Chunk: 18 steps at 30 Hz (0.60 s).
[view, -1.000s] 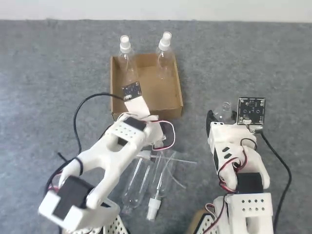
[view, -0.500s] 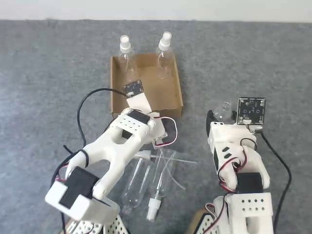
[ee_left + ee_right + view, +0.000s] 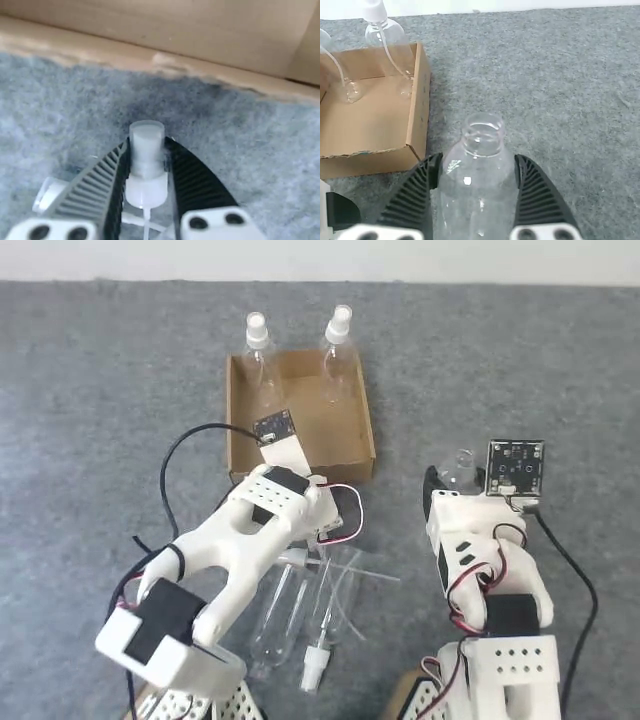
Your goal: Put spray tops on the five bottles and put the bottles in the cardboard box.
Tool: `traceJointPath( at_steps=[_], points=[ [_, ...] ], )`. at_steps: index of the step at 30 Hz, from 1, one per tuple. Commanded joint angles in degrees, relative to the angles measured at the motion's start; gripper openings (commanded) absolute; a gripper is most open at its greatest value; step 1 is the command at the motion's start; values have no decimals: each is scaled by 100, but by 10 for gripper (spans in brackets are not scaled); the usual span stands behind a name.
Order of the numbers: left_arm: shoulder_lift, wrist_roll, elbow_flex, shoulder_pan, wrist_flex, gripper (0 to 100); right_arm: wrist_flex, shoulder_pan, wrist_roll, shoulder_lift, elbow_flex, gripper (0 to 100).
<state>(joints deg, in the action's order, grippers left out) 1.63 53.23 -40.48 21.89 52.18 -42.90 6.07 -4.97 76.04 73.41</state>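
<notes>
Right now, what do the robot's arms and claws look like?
The left arm and right arm are chunky white plastic. The left gripper and right gripper have black ridged fingers. Red and white wires loop off them, black cables hang behind, and each wrist has a square camera board.

The cardboard box (image 3: 330, 440) sits open toward the desk's far edge. Two capped bottles (image 3: 262, 365) stand upright along its far wall. To the box's right, an open bottle (image 3: 479, 195) stands upright, gripped by the right claw (image 3: 477, 167). The left claw (image 3: 146, 150) pinches a white spray top (image 3: 146, 172) just before the box's near wall. Two clear bottles (image 3: 282, 610) and two spray tops (image 3: 316, 665) lie flat by the desk's near edge.
</notes>
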Motion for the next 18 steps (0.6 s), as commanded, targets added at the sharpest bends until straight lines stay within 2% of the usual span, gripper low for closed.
traceJointPath(
  at_steps=[1, 8, 12, 18],
  points=[
    [-88, 9, 198, 0, 62, 12, 127, -31, 167, 198, 70, 6],
    [-229, 18, 189, 0, 105, 12, 127, -31, 167, 198, 70, 6],
    [-835, 35, 22, -26, 308, 12, 127, -22, 167, 198, 70, 6],
    [-1952, 9, -646, -35, -62, 12, 127, -22, 167, 198, 70, 6]
  ],
)
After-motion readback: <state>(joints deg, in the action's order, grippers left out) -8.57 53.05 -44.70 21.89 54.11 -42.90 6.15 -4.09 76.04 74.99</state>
